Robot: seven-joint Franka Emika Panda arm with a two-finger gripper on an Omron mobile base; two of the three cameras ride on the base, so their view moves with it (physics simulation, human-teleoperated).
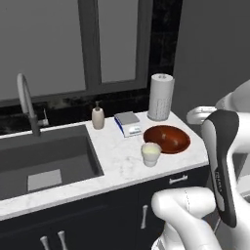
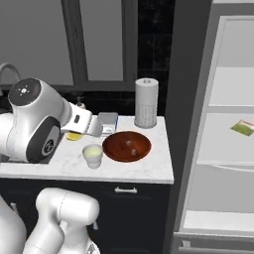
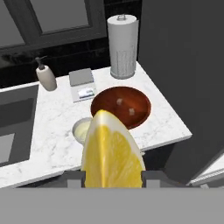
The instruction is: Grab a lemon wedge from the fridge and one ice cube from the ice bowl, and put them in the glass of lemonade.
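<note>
The wedge (image 3: 113, 151) sat gripped in the end effector (image 3: 112, 178); releasing short of the glass (image 3: 83, 130) could miss.

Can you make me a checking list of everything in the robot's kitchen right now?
Surface: white marble counter, sink at its left.
Job's things: lemon wedge held in the end effector; cup of lemonade beside the brown bowl, which holds small ice cubes; fridge open.
Clutter: paper towel roll, soap bottle, small scale, green packet on a fridge shelf.
End effector: shut on the wedge.
Cables: nothing seen.
Surroundings: window, dark cabinets, faucet.
</note>
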